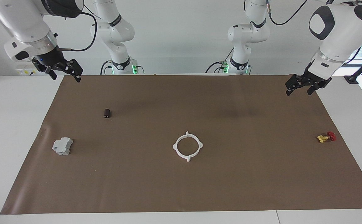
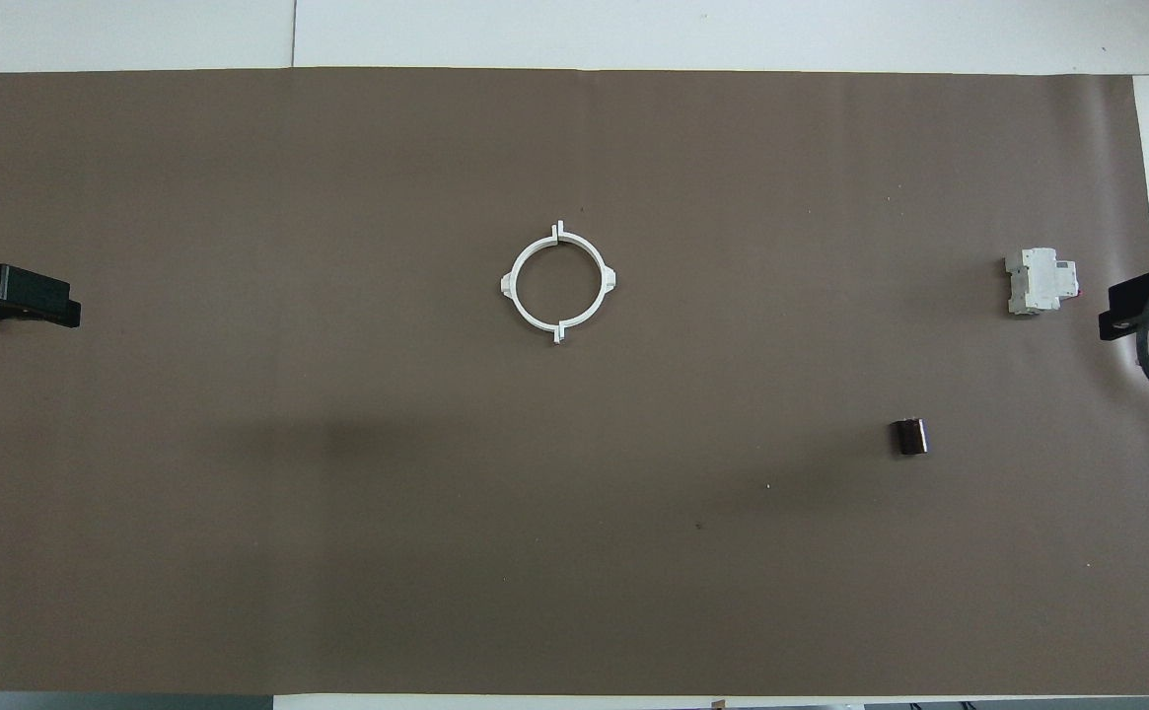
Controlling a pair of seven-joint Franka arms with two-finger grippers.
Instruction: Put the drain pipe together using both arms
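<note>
Left jaws: wide apart, empty; left gripper (image 1: 302,87) up in the air over the middle of the brown mat's edge at the left arm's end.
Right jaws: wide apart, empty; right gripper (image 1: 66,73) up in the air over the mat's edge at the right arm's end.
Drain pipe (image 1: 187,146): flat on the mat in the middle of the tabletop (image 1: 10,124), two white halves meeting as one ring, small tabs sticking out.
Brown mat (image 1: 230,180): covers most of the tabletop.
Grey block (image 1: 62,146): toward the right arm's end, well apart from the ring.
Small dark roll (image 1: 107,113): nearer to the robots than the grey block.
Yellow-and-red valve (image 1: 326,137): toward the left arm's end; from overhead mostly hidden under the left gripper.
Cut off: from overhead, only the ends of both grippers show at the picture's edges.
Hard to make out: the tiny parts of the valve.
</note>
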